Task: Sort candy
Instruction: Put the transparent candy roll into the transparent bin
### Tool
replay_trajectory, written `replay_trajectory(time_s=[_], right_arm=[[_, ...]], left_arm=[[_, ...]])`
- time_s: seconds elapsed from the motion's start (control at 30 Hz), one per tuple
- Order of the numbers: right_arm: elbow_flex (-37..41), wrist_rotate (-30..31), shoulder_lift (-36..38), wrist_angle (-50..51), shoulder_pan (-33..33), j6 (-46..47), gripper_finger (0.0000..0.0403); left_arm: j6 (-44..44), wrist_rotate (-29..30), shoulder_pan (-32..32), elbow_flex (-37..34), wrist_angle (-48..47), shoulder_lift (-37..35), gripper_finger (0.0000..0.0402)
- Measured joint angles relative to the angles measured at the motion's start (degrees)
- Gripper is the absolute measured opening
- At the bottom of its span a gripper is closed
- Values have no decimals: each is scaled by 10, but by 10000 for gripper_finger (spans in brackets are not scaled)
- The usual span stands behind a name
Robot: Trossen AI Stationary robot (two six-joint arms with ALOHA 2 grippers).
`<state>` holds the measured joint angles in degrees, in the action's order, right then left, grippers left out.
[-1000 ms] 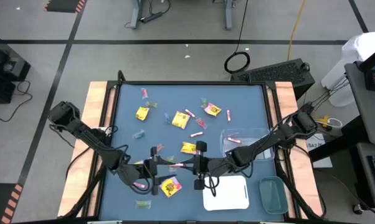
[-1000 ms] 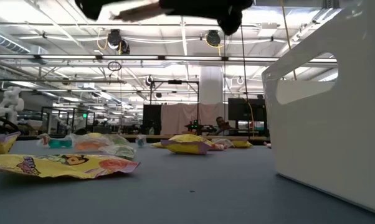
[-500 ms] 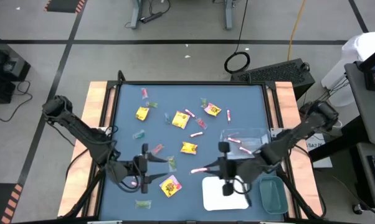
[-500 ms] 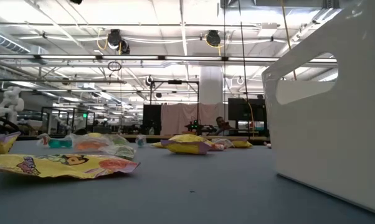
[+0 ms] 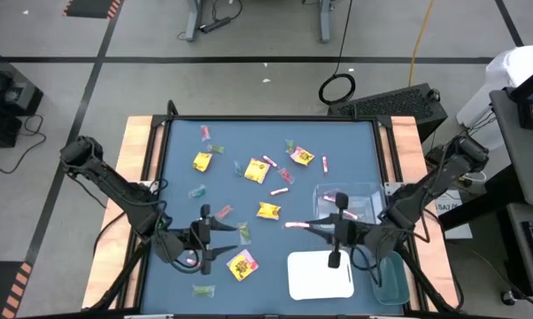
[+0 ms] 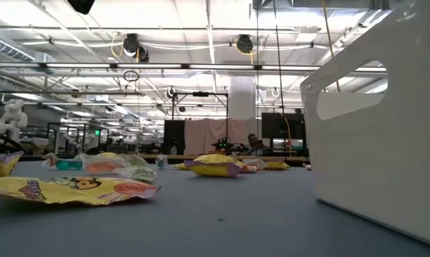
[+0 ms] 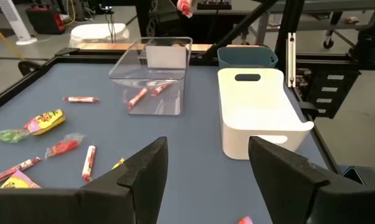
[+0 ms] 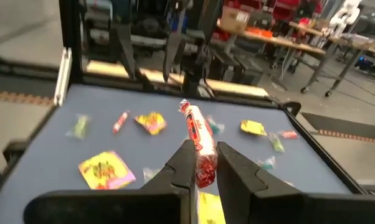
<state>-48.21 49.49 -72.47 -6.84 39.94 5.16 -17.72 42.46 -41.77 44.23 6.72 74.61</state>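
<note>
The right end effector (image 5: pixel 304 225) hung above the blue worktop (image 5: pixel 355 142), just beside the clear tray (image 5: pixel 348 203) and beyond the white tray (image 5: pixel 320 275), its two fingers (image 8: pixel 181 167) clamped on a thin pink-red stick candy (image 8: pixel 198 143) that jutted out past the fingertips. The left end effector (image 5: pixel 224 249) stood at the worktop's near left part, its fingers (image 7: pixel 141 169) spread apart with nothing between them, next to a yellow packet (image 5: pixel 242 264) lying flat. Other candy lay scattered across the middle of the worktop: yellow square packets (image 5: pixel 202 161), pink-red sticks (image 5: pixel 280 190) and small green wrapped pieces (image 5: pixel 197 190). Two pink-red sticks (image 7: pixel 144 94) already lay inside the clear tray, as the left wrist view showed, with the green-tinted tray (image 5: pixel 389 275) at the white tray's right. From worktop height, a yellow packet (image 6: pixel 65 190) sprawled in the foreground beside the white tray's wall (image 6: pixel 379 135).
</note>
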Motion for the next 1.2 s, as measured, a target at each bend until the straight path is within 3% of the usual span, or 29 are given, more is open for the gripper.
replay_trajectory(time_s=[0.23,0.37,0.77,1.2], right_arm=[[67,-35,-3,-238,-20,-90,38],[75,-47,-3,-312,-28,-134,38],[76,-54,-3,-341,-28,-162,38],[76,-219,-3,-333,-28,-265,39]], left_arm=[[0,15,1,0,0,0,228],[0,15,1,0,0,0,228],[1,15,1,0,-4,0,228],[1,15,1,0,-4,0,228]])
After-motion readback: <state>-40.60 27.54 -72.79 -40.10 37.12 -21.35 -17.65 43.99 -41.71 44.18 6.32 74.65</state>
